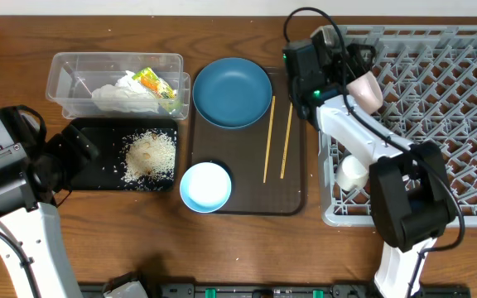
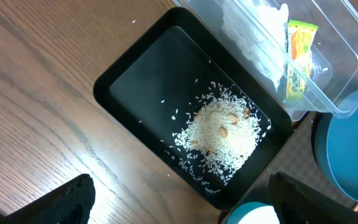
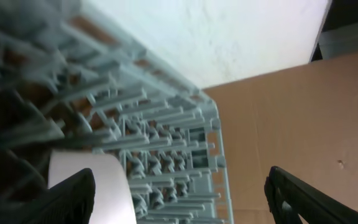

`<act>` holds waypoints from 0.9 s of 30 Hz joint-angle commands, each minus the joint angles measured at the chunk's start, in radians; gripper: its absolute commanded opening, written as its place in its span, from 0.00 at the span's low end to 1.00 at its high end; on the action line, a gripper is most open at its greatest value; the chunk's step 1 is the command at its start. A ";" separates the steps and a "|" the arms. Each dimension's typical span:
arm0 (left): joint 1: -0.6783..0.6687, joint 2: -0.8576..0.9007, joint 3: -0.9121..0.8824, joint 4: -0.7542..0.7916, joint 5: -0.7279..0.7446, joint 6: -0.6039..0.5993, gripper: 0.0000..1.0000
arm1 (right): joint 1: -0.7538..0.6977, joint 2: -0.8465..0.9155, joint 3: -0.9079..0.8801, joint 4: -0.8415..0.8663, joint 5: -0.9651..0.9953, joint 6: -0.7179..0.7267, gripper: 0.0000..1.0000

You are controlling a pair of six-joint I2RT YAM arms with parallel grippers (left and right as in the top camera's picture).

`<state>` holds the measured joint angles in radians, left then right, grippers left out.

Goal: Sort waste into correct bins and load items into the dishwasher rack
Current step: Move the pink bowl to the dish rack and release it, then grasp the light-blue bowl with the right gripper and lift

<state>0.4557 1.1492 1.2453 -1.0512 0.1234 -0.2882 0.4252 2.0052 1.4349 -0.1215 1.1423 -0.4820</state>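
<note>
The clear tub (image 1: 73, 70) holds the white tissue (image 1: 122, 93) and the yellow-green wrapper (image 1: 154, 83). The rice crumbs (image 1: 149, 156) lie in the black tray (image 1: 98, 165). The dark blue plate (image 1: 232, 93), two chopsticks (image 1: 277, 136) and the light blue bowl (image 1: 204, 186) sit on the brown serving tray. The cream bowl (image 1: 365, 89) and white cup (image 1: 353, 174) are in the grey rack (image 1: 437, 108). My left gripper (image 1: 74, 151) is open and empty at the black tray's left end. My right gripper (image 1: 350, 56) is open and empty over the rack's left edge, beside the cream bowl (image 3: 92, 186).
The brown serving tray (image 1: 247, 199) lies between the black tray and the rack. In the left wrist view my open fingers (image 2: 179, 202) span bare wood next to the black tray (image 2: 148, 81), with the rice (image 2: 219, 134) beyond. The right wrist view shows rack pegs (image 3: 166, 130).
</note>
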 commanded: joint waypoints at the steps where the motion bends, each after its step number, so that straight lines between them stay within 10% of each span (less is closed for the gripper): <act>1: 0.004 0.000 0.015 -0.003 -0.016 0.002 0.92 | 0.024 -0.109 0.004 0.016 -0.071 0.023 0.89; 15: 0.004 0.000 0.016 -0.003 -0.016 0.002 0.92 | 0.231 -0.212 -0.018 -0.491 -1.365 0.760 0.76; 27: 0.004 0.000 0.015 -0.003 -0.016 0.002 0.92 | 0.368 -0.055 -0.104 -0.469 -1.361 1.029 0.51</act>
<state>0.4557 1.1492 1.2453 -1.0508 0.1234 -0.2882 0.7715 1.9064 1.3388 -0.5900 -0.1814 0.4465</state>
